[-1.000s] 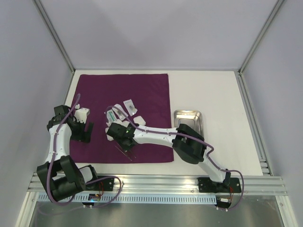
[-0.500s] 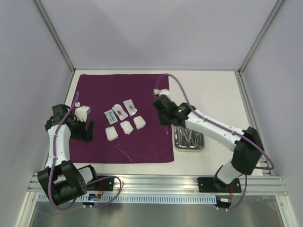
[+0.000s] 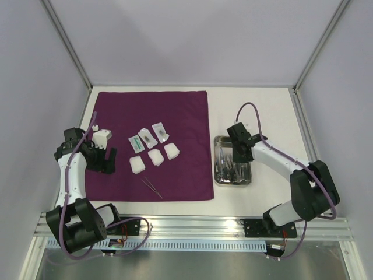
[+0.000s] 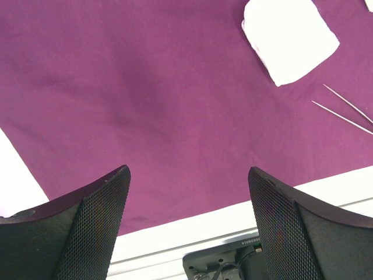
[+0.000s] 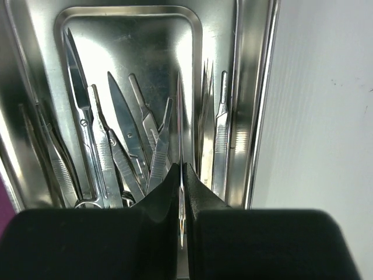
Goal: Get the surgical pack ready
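**Tally from my screens**

I count one purple cloth [image 3: 175, 111], three gauze squares [image 3: 156, 157], three clear packets [image 3: 147, 136], one tweezers [image 3: 151, 188], one steel tray [image 5: 250, 116] (its instruments [image 5: 84, 116] overlap too much to count) and one thin instrument [image 5: 179, 128] pinched in my right tool [image 5: 180, 169].

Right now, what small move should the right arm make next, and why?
Probably lower slightly and open. The right tool looks shut on a thin steel instrument over the tray, and letting go leaves it with the other instruments after the trip from the purple cloth.

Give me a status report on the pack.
Left jaws open, empty, over cloth. Right jaws shut on thin instrument above tray. Tweezers, gauze, packets on cloth. Nothing in the way.
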Available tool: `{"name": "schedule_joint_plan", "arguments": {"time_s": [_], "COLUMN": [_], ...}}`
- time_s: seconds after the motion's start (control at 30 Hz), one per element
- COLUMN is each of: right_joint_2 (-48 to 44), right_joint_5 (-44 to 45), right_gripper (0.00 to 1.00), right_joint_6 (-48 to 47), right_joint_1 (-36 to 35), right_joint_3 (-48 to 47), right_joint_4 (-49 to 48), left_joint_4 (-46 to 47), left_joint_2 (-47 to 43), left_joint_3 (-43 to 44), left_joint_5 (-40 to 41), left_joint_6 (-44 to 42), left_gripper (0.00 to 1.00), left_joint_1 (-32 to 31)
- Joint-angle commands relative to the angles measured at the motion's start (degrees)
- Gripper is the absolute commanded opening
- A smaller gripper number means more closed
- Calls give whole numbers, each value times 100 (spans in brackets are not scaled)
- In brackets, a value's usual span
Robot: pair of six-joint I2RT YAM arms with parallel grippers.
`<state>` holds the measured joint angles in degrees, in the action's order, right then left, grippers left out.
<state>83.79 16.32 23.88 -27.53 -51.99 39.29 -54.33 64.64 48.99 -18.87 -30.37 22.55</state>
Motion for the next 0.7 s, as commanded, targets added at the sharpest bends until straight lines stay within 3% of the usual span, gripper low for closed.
{"name": "schedule_joint_plan", "arguments": {"time_s": [0.0,0.27,0.53,0.67], "right_joint_2": [137,542,463,86], "right_joint_5": [-32,-94,-155,170], "right_gripper": [1,2,23,34], "right_joint_6": [-146,-217,-182,-77], "right_joint_1": [90,98,81,-305], "right_joint_3": [57,-66,-312,-690], "right_joint_4": [-439,-492,-230,175], "left_joint_4": [-69,-87,-87,-105], "left_joint_2": [-4,13,22,-4], "left_joint_3": [242,269,269,278], "left_joint_5": [-161,-152,-178,-187], "left_joint_6": [-48,-74,-74,-101], "left_gripper": [91,91,91,91], "left_joint_1": [39,31,31,39]}}
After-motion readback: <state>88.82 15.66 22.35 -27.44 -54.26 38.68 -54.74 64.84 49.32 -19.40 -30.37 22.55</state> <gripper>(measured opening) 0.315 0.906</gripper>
